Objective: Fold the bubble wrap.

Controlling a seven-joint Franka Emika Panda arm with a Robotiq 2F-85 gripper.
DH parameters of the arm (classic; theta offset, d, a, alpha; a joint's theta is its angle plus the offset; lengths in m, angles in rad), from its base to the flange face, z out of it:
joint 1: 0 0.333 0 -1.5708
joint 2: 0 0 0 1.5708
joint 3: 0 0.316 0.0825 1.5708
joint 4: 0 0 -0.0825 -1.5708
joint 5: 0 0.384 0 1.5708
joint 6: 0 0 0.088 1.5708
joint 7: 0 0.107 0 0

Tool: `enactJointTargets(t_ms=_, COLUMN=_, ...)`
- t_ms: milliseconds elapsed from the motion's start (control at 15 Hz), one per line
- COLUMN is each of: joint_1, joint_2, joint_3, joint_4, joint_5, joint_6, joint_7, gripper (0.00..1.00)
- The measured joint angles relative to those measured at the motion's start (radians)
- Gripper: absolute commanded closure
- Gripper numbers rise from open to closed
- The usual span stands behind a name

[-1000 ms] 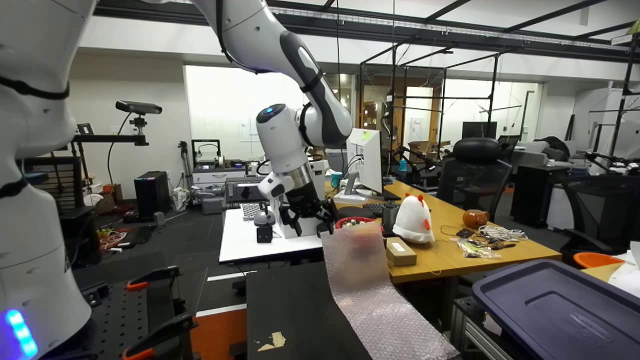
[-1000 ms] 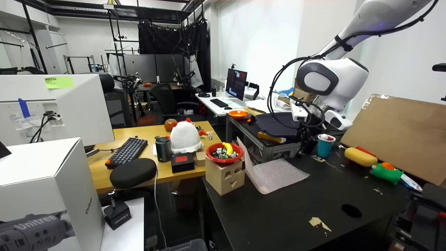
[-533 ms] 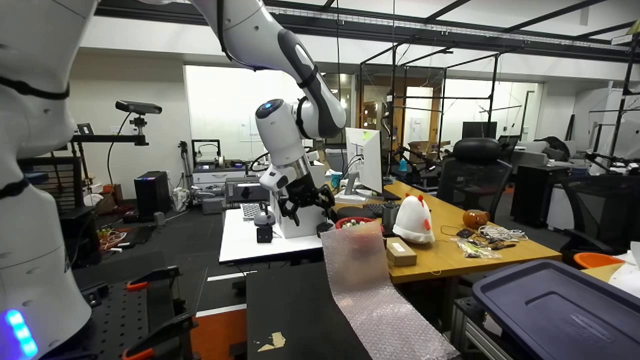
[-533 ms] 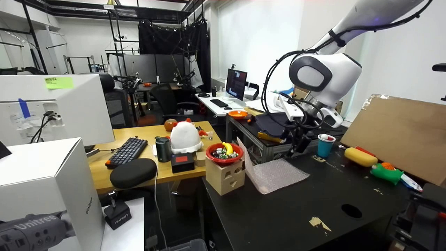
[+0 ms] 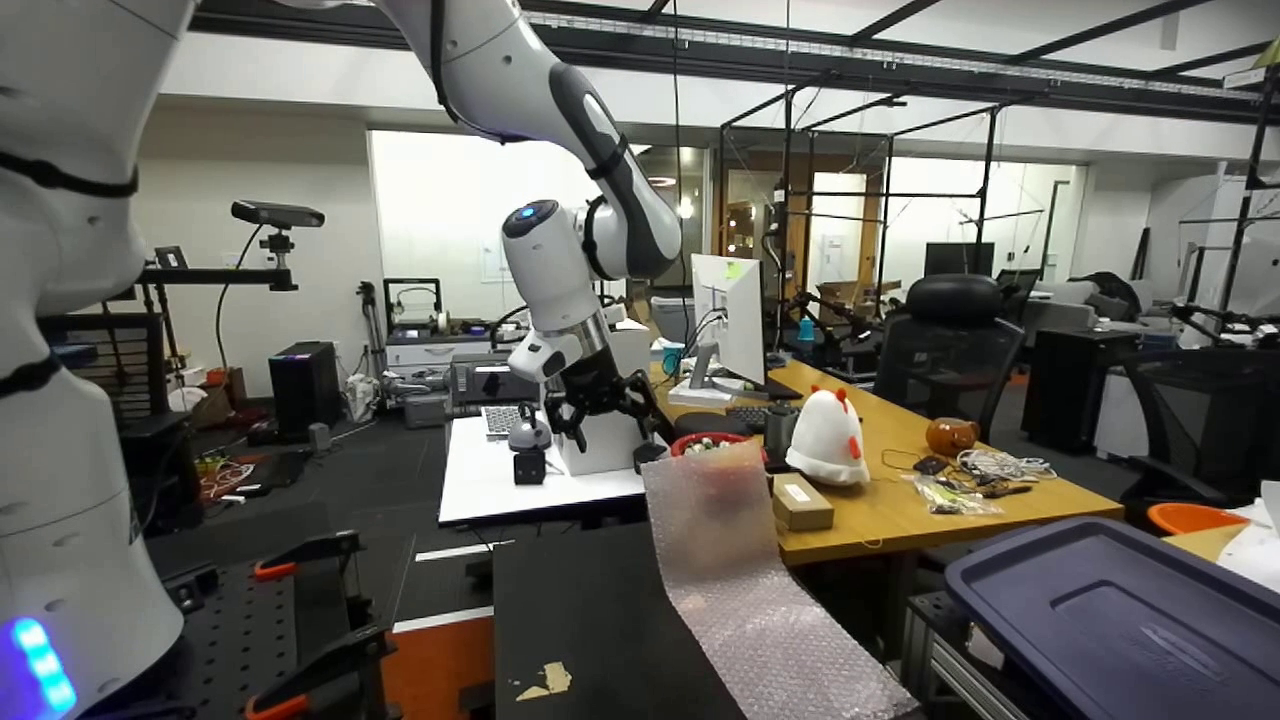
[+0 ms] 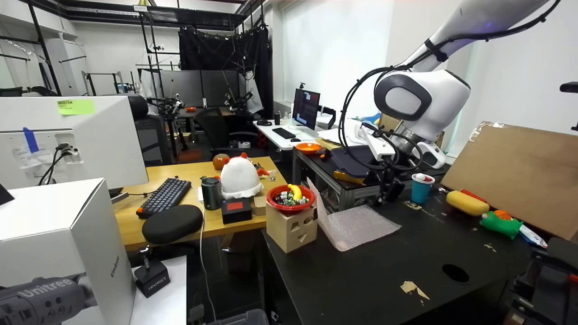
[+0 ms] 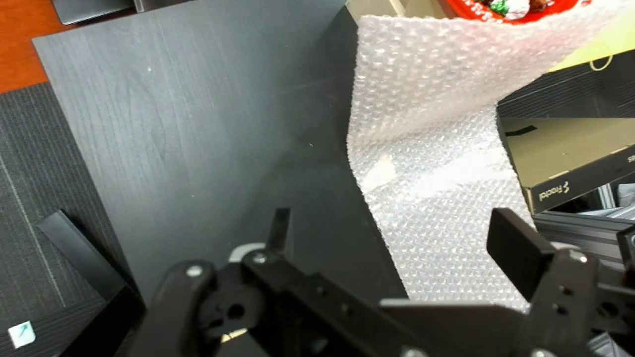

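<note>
The bubble wrap (image 5: 755,600) is a pale translucent strip with a bumpy texture. In both exterior views its near part lies flat on the black table (image 6: 384,280), and its far part bends up and leans by the wooden box (image 6: 291,230). It also shows in the wrist view (image 7: 436,213), with the raised end at the top. My gripper (image 7: 394,223) is open with nothing between its fingers. In the wrist view one finger (image 7: 518,248) overlaps the wrap's right side and the other is over the table. The gripper hangs above the table in both exterior views (image 5: 615,432) (image 6: 387,192).
A red bowl (image 6: 276,203) with small items and a toy banana stands on the wooden box. A blue cup (image 6: 421,192), a yellow toy (image 6: 467,203) and a green toy (image 6: 501,225) lie on the table near a cardboard sheet (image 6: 515,180). A wooden desk (image 5: 890,520) stands beside.
My gripper has risen a little and shifted left in both exterior views, mostly in the earlier half second. It stays open. The bubble wrap has not visibly moved.
</note>
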Motion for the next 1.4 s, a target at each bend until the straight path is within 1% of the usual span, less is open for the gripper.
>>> enactJointTargets(t_ms=133, joint_1=0.039, joint_2=-0.004, joint_3=0.002, joint_4=-0.025, joint_5=-0.001, joint_6=0.0, joint_7=0.064, gripper=0.0)
enactJointTargets(t_ms=267, joint_1=0.105, joint_2=-0.004, joint_3=-0.029, joint_4=-0.028, joint_5=-0.015, joint_6=0.0, joint_7=0.173, gripper=0.0)
enactJointTargets(t_ms=333, joint_1=0.146, joint_2=-0.004, joint_3=-0.067, joint_4=-0.019, joint_5=-0.017, joint_6=0.0, joint_7=0.214, gripper=0.0)
enactJointTargets(t_ms=400, joint_1=0.193, joint_2=-0.004, joint_3=-0.118, joint_4=-0.004, joint_5=-0.013, joint_6=0.0, joint_7=0.246, gripper=0.0)
enactJointTargets(t_ms=733, joint_1=0.433, joint_2=0.012, joint_3=-0.41, joint_4=0.097, joint_5=-0.01, joint_6=-0.001, joint_7=0.379, gripper=0.0)
enactJointTargets(t_ms=800, joint_1=0.47, joint_2=0.023, joint_3=-0.452, joint_4=0.116, joint_5=-0.01, joint_6=-0.001, joint_7=0.393, gripper=0.0)
enactJointTargets(t_ms=933, joint_1=0.517, joint_2=0.053, joint_3=-0.496, joint_4=0.153, joint_5=-0.01, joint_6=-0.001, joint_7=0.411, gripper=0.0)
enactJointTargets(t_ms=1000, joint_1=0.528, joint_2=0.069, joint_3=-0.502, joint_4=0.17, joint_5=-0.01, joint_6=-0.001, joint_7=0.417, gripper=0.0)
enactJointTargets(t_ms=1067, joint_1=0.52, joint_2=0.091, joint_3=-0.494, joint_4=0.194, joint_5=-0.013, joint_6=-0.001, joint_7=0.416, gripper=0.0)
enactJointTargets(t_ms=1133, joint_1=0.494, joint_2=0.121, joint_3=-0.475, joint_4=0.226, joint_5=-0.013, joint_6=-0.001, joint_7=0.4, gripper=0.0)
enactJointTargets(t_ms=1267, joint_1=0.411, joint_2=0.182, joint_3=-0.41, joint_4=0.289, joint_5=-0.013, joint_6=-0.002, joint_7=0.341, gripper=0.0)
enactJointTargets(t_ms=1400, joint_1=0.294, joint_2=0.231, joint_3=-0.313, joint_4=0.331, joint_5=-0.011, joint_6=-0.002, joint_7=0.256, gripper=0.0)
